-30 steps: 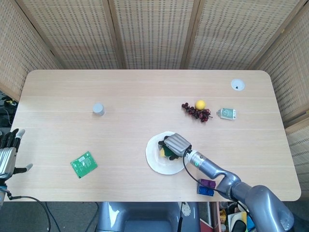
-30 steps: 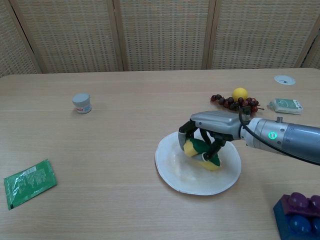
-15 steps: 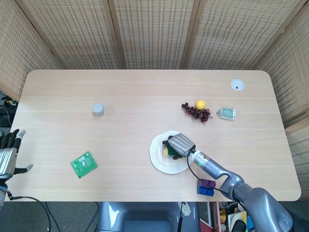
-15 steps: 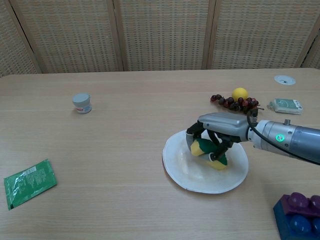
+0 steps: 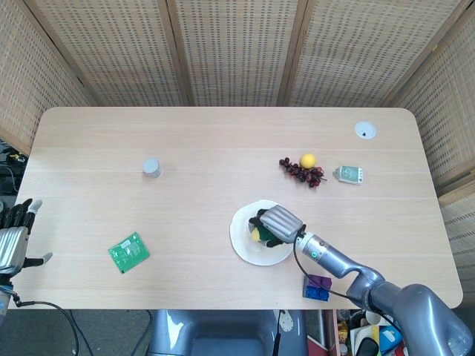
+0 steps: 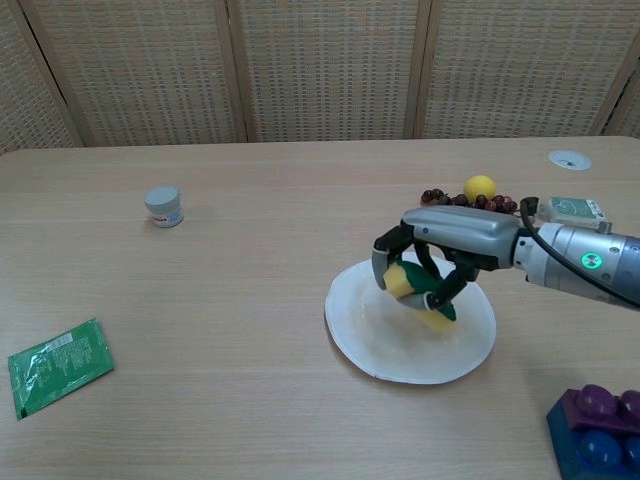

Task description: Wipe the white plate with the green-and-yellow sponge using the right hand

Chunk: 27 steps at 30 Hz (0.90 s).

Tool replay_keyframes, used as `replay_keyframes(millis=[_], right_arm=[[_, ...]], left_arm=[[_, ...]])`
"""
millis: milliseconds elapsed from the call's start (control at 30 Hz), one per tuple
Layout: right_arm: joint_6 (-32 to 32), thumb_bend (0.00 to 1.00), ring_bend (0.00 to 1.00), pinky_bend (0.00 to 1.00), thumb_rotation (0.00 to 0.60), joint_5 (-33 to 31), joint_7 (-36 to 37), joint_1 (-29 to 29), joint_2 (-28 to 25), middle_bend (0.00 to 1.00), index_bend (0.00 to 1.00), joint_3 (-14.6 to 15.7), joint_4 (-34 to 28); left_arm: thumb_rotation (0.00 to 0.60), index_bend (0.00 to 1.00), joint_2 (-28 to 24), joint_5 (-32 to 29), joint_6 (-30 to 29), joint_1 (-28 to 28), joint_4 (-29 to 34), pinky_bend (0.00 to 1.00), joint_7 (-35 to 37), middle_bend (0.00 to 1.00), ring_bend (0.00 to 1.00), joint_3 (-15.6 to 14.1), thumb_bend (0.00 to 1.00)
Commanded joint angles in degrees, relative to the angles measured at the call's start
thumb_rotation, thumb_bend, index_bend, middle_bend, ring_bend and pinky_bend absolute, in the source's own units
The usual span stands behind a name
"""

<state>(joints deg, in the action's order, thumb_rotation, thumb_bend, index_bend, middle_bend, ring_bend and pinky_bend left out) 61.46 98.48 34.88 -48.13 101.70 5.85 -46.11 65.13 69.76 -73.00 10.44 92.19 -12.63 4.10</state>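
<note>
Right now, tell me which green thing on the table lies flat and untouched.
The green packet near the table's left front edge, lying flat by itself. The green-and-yellow sponge is gripped by the right hand over the white plate.

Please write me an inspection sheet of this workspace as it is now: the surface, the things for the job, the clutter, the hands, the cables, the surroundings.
Surface: light wooden table, with a round white insert near its far right corner.
Job's things: white plate flat on the table; green-and-yellow sponge held above it, whether touching cannot be told.
Clutter: green packet, small grey jar, lemon beside dark grapes, small green-and-white soft packet, purple and blue blocks.
Hands: right hand grips the sponge; left hand off the table's left edge, fingers apart, holding nothing.
Cables: black cable along the right forearm; another on the floor.
Surroundings: woven screens behind.
</note>
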Motion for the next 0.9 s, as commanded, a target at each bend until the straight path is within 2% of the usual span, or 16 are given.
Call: replay_keyframes(millis=[33, 367, 900], right_arm=[[-1.18, 0.39, 0.39, 0.59, 0.6, -0.62, -1.15, 0.68, -0.56, 0.57, 0.49, 0.42, -1.44], [-3.74, 0.39, 0.39, 0.6, 0.6, -1.67, -1.11, 1.92, 2.45, 0.57, 0.49, 1.0, 1.61], [-2.31, 0.4, 0.39, 0.6, 0.6, -0.03, 2.94, 3.2, 6.7, 0.57, 0.49, 2.59, 9.36]], left_arm=[[0.6, 0.0, 0.02, 0.08, -0.03, 0.05, 0.03, 0.0, -0.02, 0.0, 0.0, -0.01, 0.0], [0.6, 0.0, 0.09, -0.23, 0.15, 0.15, -0.07, 0.0, -0.06, 0.0, 0.0, 0.0, 0.0], [0.6, 0.0, -0.02, -0.18, -0.04, 0.01, -0.1, 0.0, 0.2, 0.0, 0.0, -0.12, 0.0]])
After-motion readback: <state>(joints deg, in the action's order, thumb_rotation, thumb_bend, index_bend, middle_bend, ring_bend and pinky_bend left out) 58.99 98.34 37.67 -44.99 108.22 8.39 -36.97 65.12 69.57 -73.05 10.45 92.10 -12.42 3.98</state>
